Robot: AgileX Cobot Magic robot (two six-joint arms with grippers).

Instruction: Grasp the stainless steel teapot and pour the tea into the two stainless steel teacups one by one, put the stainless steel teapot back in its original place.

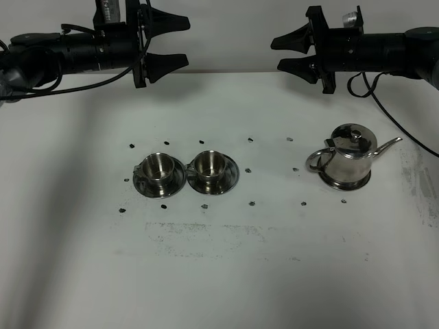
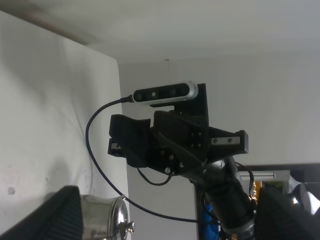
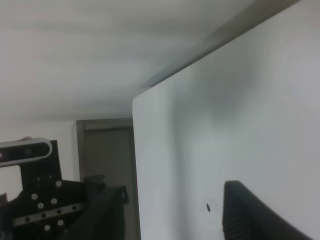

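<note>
The stainless steel teapot (image 1: 350, 156) stands upright on its round steel disc (image 1: 348, 184) at the right, spout pointing right, loop handle to the left. Part of it also shows in the left wrist view (image 2: 107, 222). The two stainless steel teacups (image 1: 159, 166) (image 1: 208, 164) sit side by side on their saucers (image 1: 147, 188) (image 1: 230, 179) left of centre. No tea is visible. My left gripper (image 1: 186, 42) is open and empty, high over the table's far edge, well behind the cups. My right gripper (image 1: 276, 55) is open and empty, high behind and left of the teapot. The two grippers face each other.
The white table (image 1: 219, 260) carries small black marks around the cups and teapot. The right arm's black cable (image 1: 391, 116) hangs down behind the teapot. The left wrist view shows the right arm's camera (image 2: 165, 93); the right wrist view shows the left arm's camera (image 3: 25, 150).
</note>
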